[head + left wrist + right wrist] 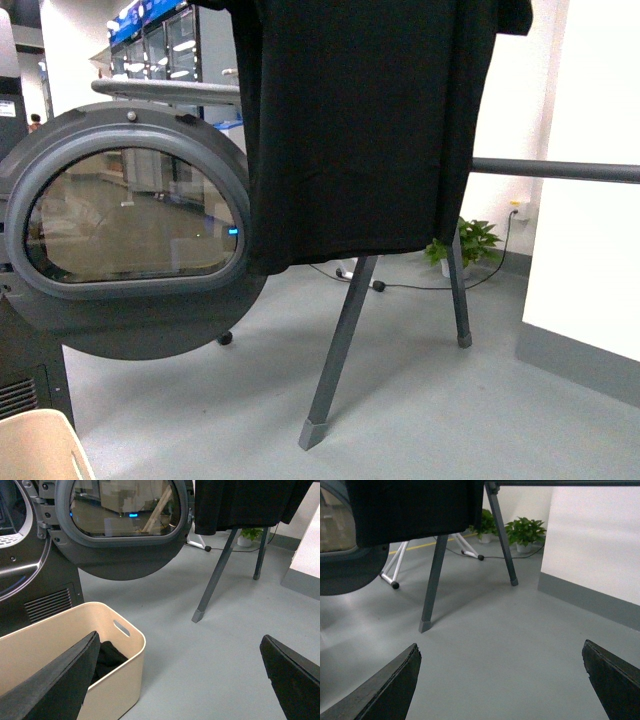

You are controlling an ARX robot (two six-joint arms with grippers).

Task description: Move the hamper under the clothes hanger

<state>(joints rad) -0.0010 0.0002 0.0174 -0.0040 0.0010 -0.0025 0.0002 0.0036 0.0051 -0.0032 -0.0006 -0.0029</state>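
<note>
Front view, from the robot's body, faces the dryer door and clothes hanger at close range. Left wrist view looks down over the hamper. Right wrist view skims the floor. All three share the clothes hanger's slanted leg.

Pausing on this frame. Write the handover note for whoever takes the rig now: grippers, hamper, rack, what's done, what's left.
Left gripper: open, empty, close to the hamper.
Right gripper: open, empty, above the floor.
Hamper: on the floor by the dryer door, with dark clothing inside, left of the rack.
Rack: a black shirt hangs on it; the hamper is not under it.
Done: nothing visible; hamper not gripped.
Left: grip the hamper and move it under the rack.
</note>
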